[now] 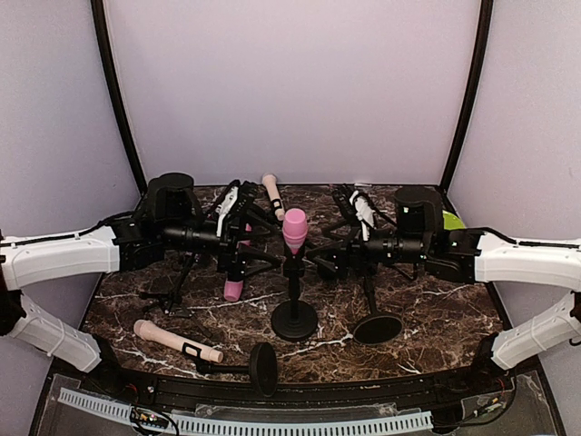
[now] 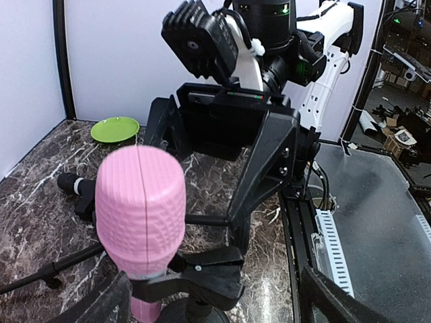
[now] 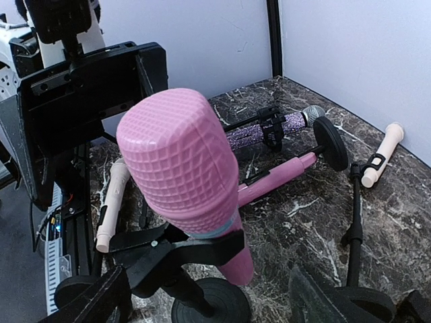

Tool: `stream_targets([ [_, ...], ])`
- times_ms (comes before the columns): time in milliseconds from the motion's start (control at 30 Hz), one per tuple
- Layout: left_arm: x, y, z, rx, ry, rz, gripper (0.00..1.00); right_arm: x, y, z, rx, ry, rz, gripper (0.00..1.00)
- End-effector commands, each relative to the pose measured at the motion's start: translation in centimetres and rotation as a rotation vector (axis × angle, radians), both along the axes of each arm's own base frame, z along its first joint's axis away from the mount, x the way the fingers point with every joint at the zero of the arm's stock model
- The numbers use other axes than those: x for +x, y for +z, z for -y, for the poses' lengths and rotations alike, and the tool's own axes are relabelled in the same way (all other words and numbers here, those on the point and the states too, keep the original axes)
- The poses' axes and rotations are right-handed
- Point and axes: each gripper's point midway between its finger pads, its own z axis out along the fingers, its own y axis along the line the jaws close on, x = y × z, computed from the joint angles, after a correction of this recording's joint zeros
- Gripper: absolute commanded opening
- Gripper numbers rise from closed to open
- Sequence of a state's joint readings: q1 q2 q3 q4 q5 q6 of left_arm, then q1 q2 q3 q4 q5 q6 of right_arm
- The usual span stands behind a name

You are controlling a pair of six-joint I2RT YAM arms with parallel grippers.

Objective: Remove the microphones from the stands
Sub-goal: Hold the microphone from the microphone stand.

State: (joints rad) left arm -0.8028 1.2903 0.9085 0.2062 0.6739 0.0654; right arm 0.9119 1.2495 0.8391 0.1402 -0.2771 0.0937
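Left hand (image 2: pixel 214 272) fingers wide apart, holding nothing. Right hand (image 3: pixel 207 269) same, spread and empty. Both flank the pink microphone (image 1: pixel 294 232), not touching it. Microphone sits mid-worktop in a black clip (image 3: pixel 182 252) on a round-based stand (image 1: pixel 294 318), long axis near vertical, head up. Head blunt, grid-textured plastic. Worktop (image 1: pixel 427 322) dark, marbled. Flat green plate (image 2: pixel 115 128) farther back.
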Motion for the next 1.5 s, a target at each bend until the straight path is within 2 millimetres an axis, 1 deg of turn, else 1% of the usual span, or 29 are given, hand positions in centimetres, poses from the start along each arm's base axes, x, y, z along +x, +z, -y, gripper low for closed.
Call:
stream_targets([
  [0,-0.8,-0.4,0.0,0.028,-0.061,0.006,0.89,-0.2,2.2,0.0,0.087,-0.011,0.019,0.86],
  [133,-0.8,-0.4,-0.1,0.007,-0.051,-0.002,0.89,-0.2,2.9,-0.2,0.118,-0.014,0.011,0.90],
  [267,-0.8,-0.7,-0.1,0.007,-0.046,-0.008,0.89,0.2,4.3,-0.4,0.150,-0.026,0.010,0.93],
  [333,-0.9,-0.8,0.1,0.002,-0.061,-0.018,0.89,0.2,5.1,-0.7,0.170,-0.021,0.011,0.95],
  [433,-1.3,-1.0,0.5,-0.006,-0.098,-0.055,0.88,0.5,5.6,-1.4,0.175,-0.007,0.014,0.97],
  [467,-1.4,-1.0,0.6,-0.008,-0.110,-0.060,0.88,0.7,5.6,-1.6,0.172,-0.004,0.013,0.97],
  [533,-1.2,-1.6,0.9,0.002,-0.115,-0.075,0.87,1.0,5.7,-2.2,0.169,0.002,0.015,0.97],
  [667,-1.2,-1.8,1.5,0.014,-0.142,-0.095,0.87,1.6,5.9,-3.7,0.158,0.031,0.006,0.97],
  [733,-1.1,-1.7,1.7,0.014,-0.153,-0.104,0.86,1.6,6.0,-4.4,0.155,0.055,-0.002,0.94],
  [833,-1.0,-1.6,2.1,0.008,-0.163,-0.105,0.86,0.8,6.0,-4.8,0.160,0.108,-0.012,0.92],
  [933,-0.7,-2.0,2.7,0.014,-0.178,-0.119,0.86,-0.1,6.0,-4.6,0.163,0.146,-0.025,0.89],
  [1033,-0.9,-2.0,3.2,0.005,-0.210,-0.138,0.86,-1.0,5.9,-4.0,0.157,0.168,-0.042,0.88],
  [1233,-0.7,-2.0,4.0,-0.003,-0.237,-0.153,0.86,-2.1,5.2,-2.6,0.138,0.159,-0.092,0.85],
  [1300,-0.7,-2.3,4.1,0.000,-0.241,-0.158,0.86,-2.1,5.1,-2.1,0.145,0.136,-0.094,0.85],
  [1367,-0.7,-2.5,4.1,0.004,-0.243,-0.162,0.86,-1.7,4.9,-1.7,0.143,0.102,-0.092,0.85],
  [1467,-0.7,-2.7,4.1,0.006,-0.243,-0.168,0.86,-1.0,4.6,-1.7,0.136,0.067,-0.088,0.86],
])
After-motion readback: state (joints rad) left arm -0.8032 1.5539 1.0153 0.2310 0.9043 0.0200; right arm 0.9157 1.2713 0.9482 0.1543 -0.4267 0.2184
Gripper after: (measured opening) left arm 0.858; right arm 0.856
